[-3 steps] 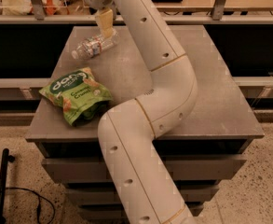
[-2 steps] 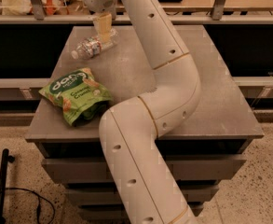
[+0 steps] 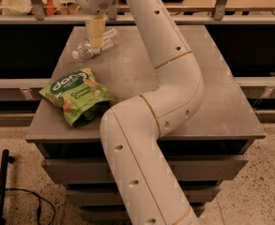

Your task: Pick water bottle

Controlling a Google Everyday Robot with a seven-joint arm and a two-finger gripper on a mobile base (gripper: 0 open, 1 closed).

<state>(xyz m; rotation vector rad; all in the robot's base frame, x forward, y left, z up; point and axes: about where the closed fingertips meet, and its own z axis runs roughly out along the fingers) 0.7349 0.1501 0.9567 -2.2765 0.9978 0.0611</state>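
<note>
Gripper: the gripper (image 3: 95, 42) is in the upper left of the frame, pointing down from the white wrist – its pale yellow tip stands directly over the middle of the water bottle.
Gripper state: I cannot tell if it is apart or together, and I cannot tell if it already grips something.
Water bottle: the water bottle (image 3: 83, 51) lies on its side near the far left corner of the table, with the white cap toward the left edge – the gripper covers its middle part.
Snack bag: a green snack bag (image 3: 77, 95) lies flat on the left side of the table, nearer to the front and well apart from the bottle.
Table: a grey table (image 3: 217, 78) with drawers under it.
Arm: the thick white arm (image 3: 170, 78) rises from the bottom centre, bends at the right and reaches back to the upper left.
Floor: speckled, with a black cable (image 3: 19, 193) in the lower left.
</note>
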